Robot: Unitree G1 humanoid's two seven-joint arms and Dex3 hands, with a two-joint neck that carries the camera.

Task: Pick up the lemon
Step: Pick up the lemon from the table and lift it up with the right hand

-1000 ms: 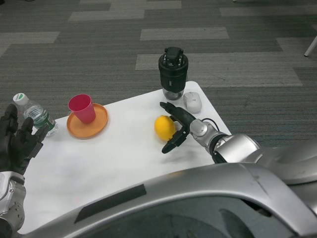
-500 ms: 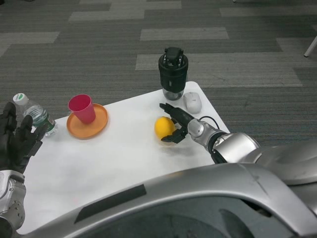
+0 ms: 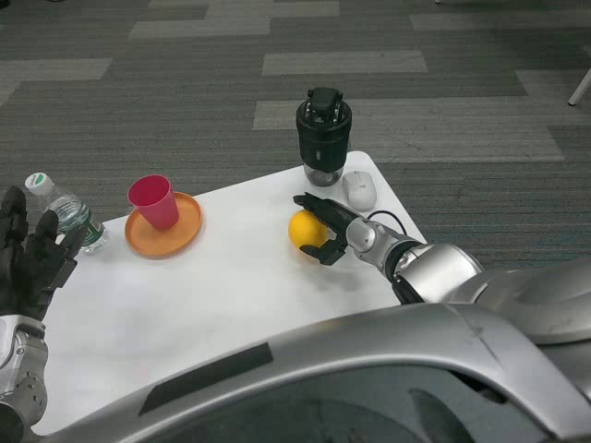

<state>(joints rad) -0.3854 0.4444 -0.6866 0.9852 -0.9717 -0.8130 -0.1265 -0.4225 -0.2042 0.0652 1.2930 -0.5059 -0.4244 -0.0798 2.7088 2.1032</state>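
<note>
Right hand is wrapped around the lemon, grasping it just above the white table. Beside it lie a white mouse and black blender. Left hand is held spread, grasping nothing.

We saw the lemon hemmed in on its far side by the black blender and the white mouse, both near. The right robot hand already filled its right flank. To its left, bare table ran open toward the orange plate with the pink cup, well apart. The near side lay open too.
</note>
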